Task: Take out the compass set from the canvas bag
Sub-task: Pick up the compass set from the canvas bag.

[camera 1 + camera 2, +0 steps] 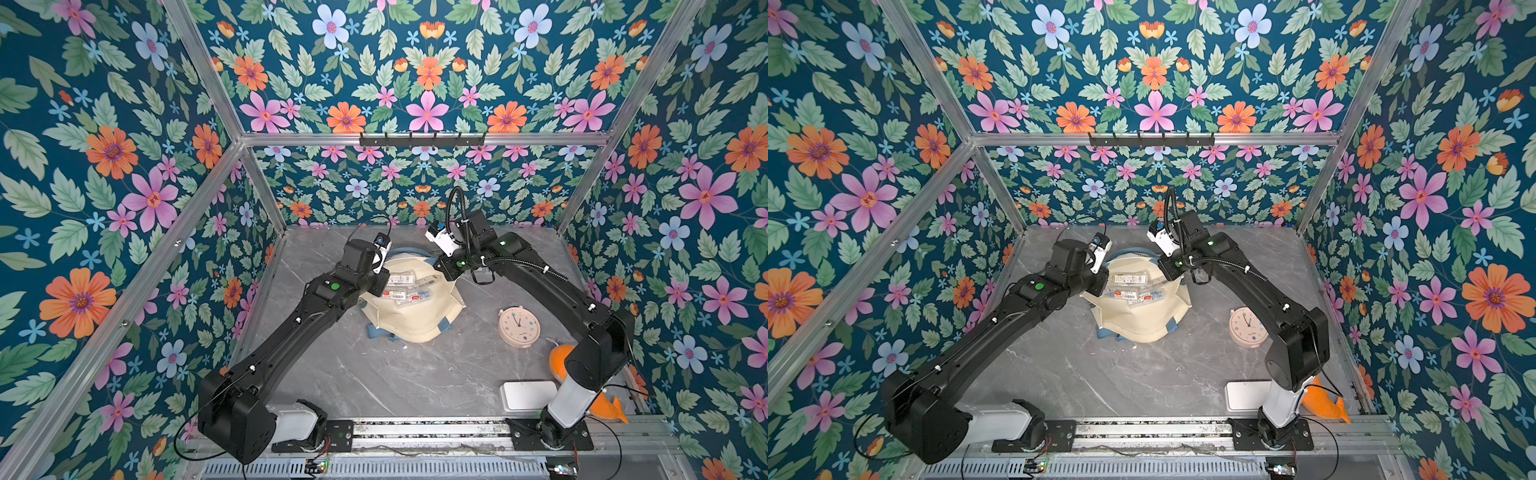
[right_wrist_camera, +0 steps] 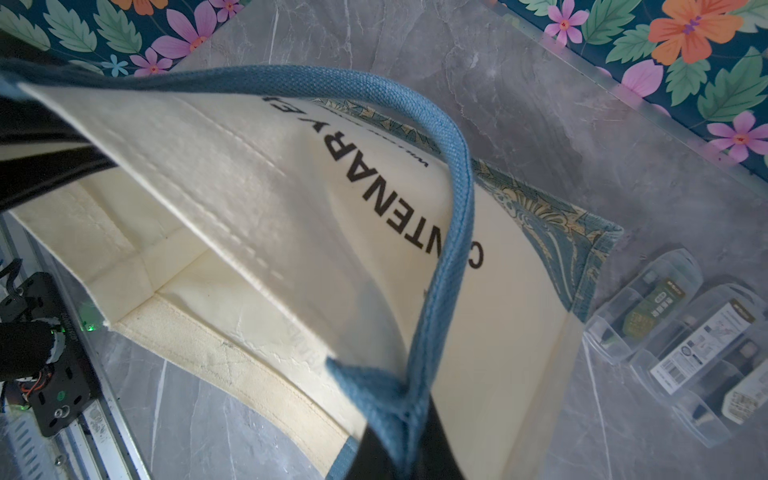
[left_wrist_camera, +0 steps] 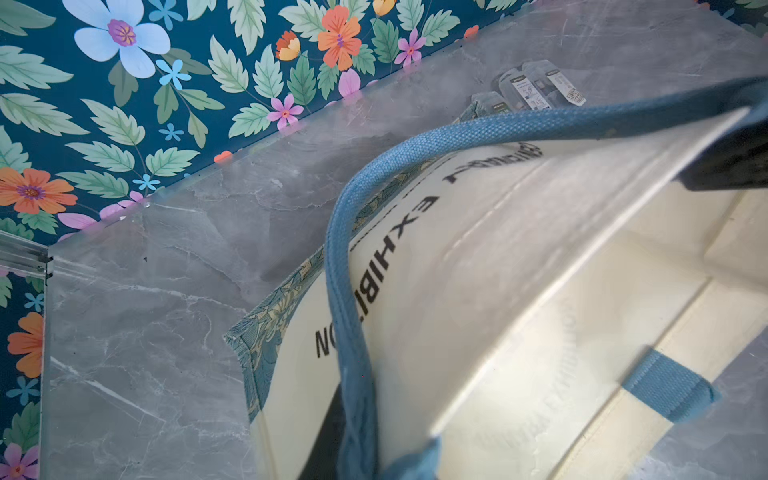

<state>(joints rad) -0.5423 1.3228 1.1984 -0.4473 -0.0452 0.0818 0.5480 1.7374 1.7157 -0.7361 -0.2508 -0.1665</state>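
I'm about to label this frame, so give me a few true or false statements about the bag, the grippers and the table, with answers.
1. The left gripper and the right gripper are both shut on the canvas bag's rim. True.
2. The bag's strap handles are red. False: they are dusty blue.
3. The round clock sits inside the bag. False: it lies on the table, apart from the bag.
4. Several clear plastic cases lie on the table beside the bag's patterned base. True.
5. The bag's side carries black lettering. True.
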